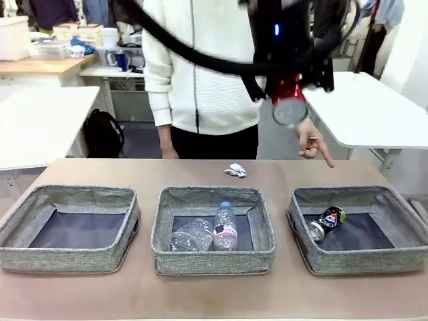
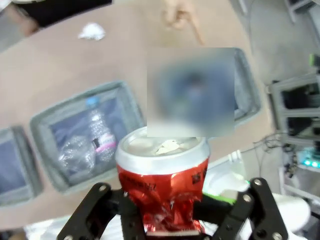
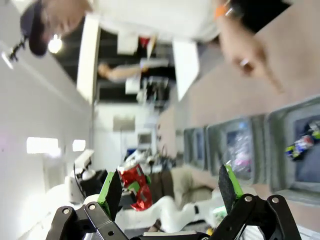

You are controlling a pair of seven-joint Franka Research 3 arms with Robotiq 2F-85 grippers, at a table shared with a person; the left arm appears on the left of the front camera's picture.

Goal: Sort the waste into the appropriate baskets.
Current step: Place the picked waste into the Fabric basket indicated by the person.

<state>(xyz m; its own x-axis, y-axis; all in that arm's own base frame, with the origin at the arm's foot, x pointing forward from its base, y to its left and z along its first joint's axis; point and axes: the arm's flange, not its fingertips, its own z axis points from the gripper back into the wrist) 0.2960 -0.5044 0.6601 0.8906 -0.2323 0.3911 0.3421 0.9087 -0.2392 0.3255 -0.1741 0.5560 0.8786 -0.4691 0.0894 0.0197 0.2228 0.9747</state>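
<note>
High over the right basket (image 1: 361, 262), my left gripper (image 1: 289, 83) is shut on a crumpled red can (image 1: 289, 110). In the left wrist view the red can (image 2: 162, 180) stands between the jaws of the left gripper (image 2: 170, 222). A dark blue can (image 1: 328, 221) lies in the right basket. The middle basket (image 1: 214, 262) holds a pink-labelled bottle (image 1: 225, 229) and a clear label-less bottle (image 1: 190, 235). The left basket (image 1: 67, 259) has nothing in it. A white paper wad (image 1: 235, 170) lies on the table behind the middle basket. My right gripper (image 3: 172, 187) is open and holds nothing.
A person in a white top stands at the far side, one hand (image 1: 314, 144) pointing down toward the right basket. The left arm's black cable (image 1: 200, 60) crosses in front of the person. White tables stand behind on both sides.
</note>
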